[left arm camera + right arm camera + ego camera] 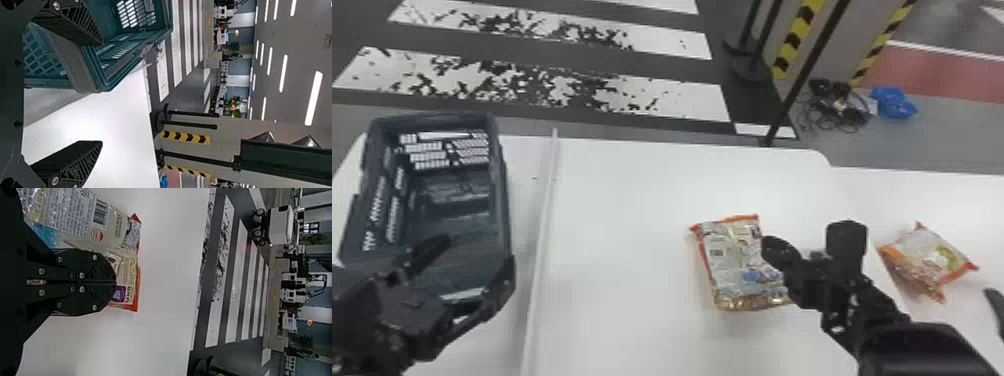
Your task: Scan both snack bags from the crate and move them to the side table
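One crinkled, red-edged plastic snack bag (737, 270) lies barcode-up on the white table (627, 215), presumably for scanning, by the black right gripper (116, 282) — fingers pressed together — while its orange-and-white mate (929, 256) rests rightward and the black left gripper (102, 93), fingers spread, is at the dark-teal plastic crate (502, 205).

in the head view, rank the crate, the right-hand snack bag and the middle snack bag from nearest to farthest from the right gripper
1. Middle snack bag: right beside the right gripper, on its left
2. Right-hand snack bag: off to its right
3. Crate: far left
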